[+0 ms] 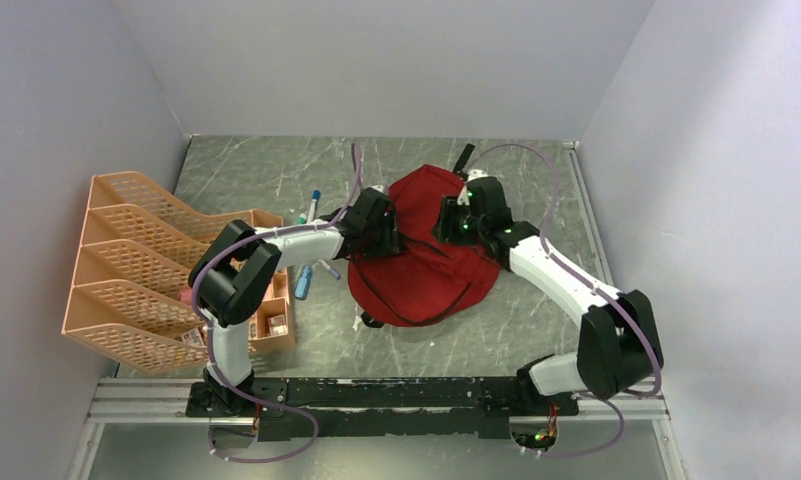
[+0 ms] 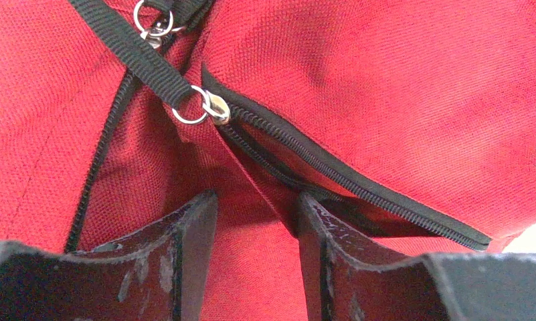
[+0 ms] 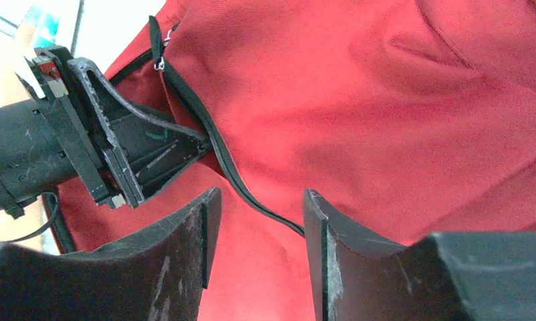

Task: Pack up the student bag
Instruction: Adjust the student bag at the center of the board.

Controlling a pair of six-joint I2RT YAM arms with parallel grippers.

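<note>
Your left gripper (image 2: 255, 200) shows two scuffed black fingers (image 2: 191, 254) standing apart, with a ridge of red cloth and a black zipper (image 2: 359, 184) running between the tips; you cannot tell from here whether they pinch it. Your right gripper (image 3: 258, 197) has its jaws parted over plain cloth, holding nothing, with the left gripper's tips just beside it at the same zipper line. The student bag (image 1: 421, 270) is coarse woven red fabric, soft and creased. It has black toothed zipper tape, a flat black webbing strap (image 2: 138, 57) and a small silver ring and pull (image 2: 208, 107). It lies slumped in the middle of the table (image 1: 276, 165) between both arms. Its long axis runs near to far and its narrower rounded end points at the back wall. The tabletop is dark grey-green stone veined in white, boxed in by plain pale walls. An orange plastic mesh organiser (image 1: 126, 260) stands at the left edge, with blue-capped markers (image 1: 311, 205) beside it.
</note>
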